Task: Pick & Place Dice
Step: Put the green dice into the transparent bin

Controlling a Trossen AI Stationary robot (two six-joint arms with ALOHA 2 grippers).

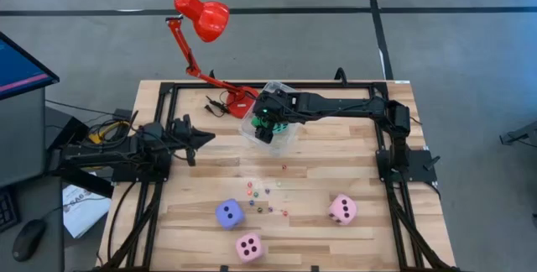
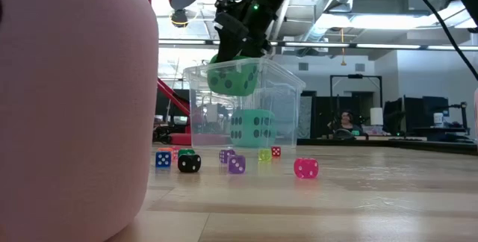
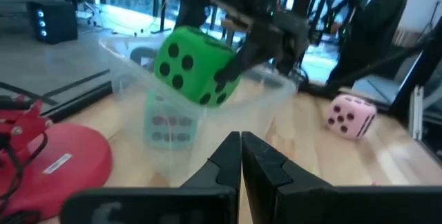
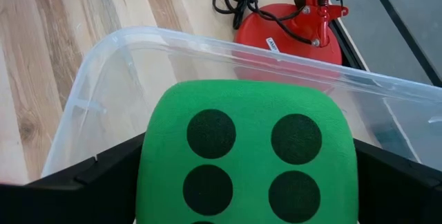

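My right gripper (image 1: 270,122) is shut on a green die (image 2: 233,78) in the mouth of the clear tub (image 2: 287,115). A cyan die (image 2: 252,128) rests on the tub's floor below it. On the near part of the table lie a purple-blue die (image 1: 229,214) and two pink dice (image 1: 248,246) (image 1: 341,209). Several tiny coloured dice (image 1: 264,192) are scattered between them and the tub. My left gripper (image 3: 240,144) waits shut at the table's left side, pointing toward the tub. My right gripper pinches the green die by two opposite faces (image 4: 155,162), one dark finger (image 4: 103,172) on each side. The fingers come from above, slanting from the table's right. The die hangs tilted at the tub's rim, clear of the cyan die.
A red desk lamp (image 1: 204,18) stands to the left of the tub, its round base (image 4: 290,27) and cables close to the tub's left side. A black frame rail (image 1: 277,87) runs round the table. A person sits in the room beyond.
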